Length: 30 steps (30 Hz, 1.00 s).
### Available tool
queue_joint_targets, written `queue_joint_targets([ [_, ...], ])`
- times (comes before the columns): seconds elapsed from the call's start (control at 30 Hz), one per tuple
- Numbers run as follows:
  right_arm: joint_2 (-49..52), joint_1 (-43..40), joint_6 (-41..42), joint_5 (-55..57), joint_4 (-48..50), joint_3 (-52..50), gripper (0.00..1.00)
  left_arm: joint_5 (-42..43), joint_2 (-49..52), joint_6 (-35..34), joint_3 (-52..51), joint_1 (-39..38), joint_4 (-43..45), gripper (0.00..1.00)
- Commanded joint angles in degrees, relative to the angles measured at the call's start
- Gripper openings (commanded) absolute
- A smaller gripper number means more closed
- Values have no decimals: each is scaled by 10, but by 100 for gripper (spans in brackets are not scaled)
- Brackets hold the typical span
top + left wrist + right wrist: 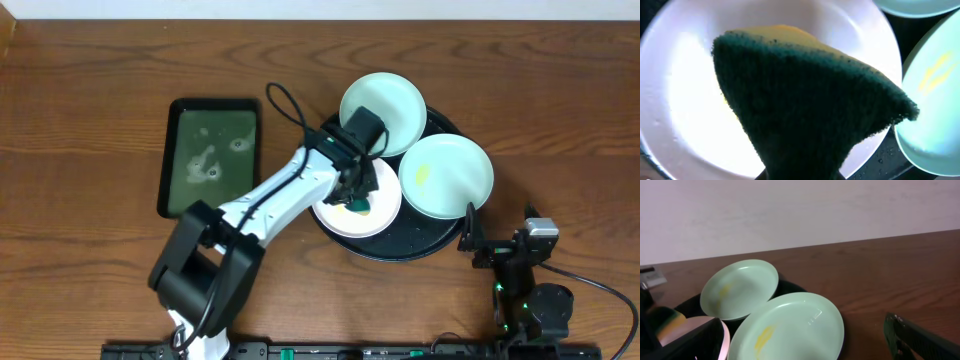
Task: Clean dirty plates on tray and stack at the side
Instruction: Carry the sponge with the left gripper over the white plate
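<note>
Three plates lie on the round black tray (440, 238). A white plate (378, 218) sits at the front left of the tray, and my left gripper (357, 200) is over it, shut on a green and yellow sponge (805, 100). The sponge hangs just above that white plate (680, 100) and hides the jaws. A mint plate with a yellow smear (447, 175) rests on the tray's right side, and another mint plate (382, 112) lies at the back. My right gripper (497, 235) stands open by the tray's right edge, just short of the smeared plate (790, 327).
A dark green rectangular tray (212, 155) with wet smears lies left of the round tray. Bare wooden table stretches to the right of the plates (900, 275). The left arm reaches diagonally from the front edge across to the tray.
</note>
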Motion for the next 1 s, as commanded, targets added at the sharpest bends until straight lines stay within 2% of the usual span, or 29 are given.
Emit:
queue_joint_targets([
  [0.0, -3, -5, -6, 3, -2, -1, 99, -18, 5, -12, -2, -1, 2, 12],
  [0.03, -3, -5, -6, 3, -2, -1, 99, -21, 7, -12, -2, -1, 2, 15],
  [0.13, -3, -5, -6, 3, -2, -1, 99, -21, 12, -12, -2, -1, 3, 37],
  [0.2, -3, -5, -6, 3, -2, -1, 99, -21, 16, -12, -2, -1, 7, 49],
  [0.27, -3, -5, -6, 3, -2, -1, 99, -20, 16, -3, -2, -1, 13, 53],
  [0.4, -3, -5, -6, 3, -2, -1, 99, -20, 10, 34, 6, 3, 14, 55],
  [0.67, -3, -5, -6, 3, -2, -1, 99, -14, -76, 40, 8, 28, 6, 55],
  [0.8, -3, -5, -6, 3, -2, -1, 99, -16, -160, 57, 8, 76, -29, 59],
  [0.97, -3, -5, -6, 3, -2, -1, 99, -16, -251, 84, 7, 174, -113, 63],
])
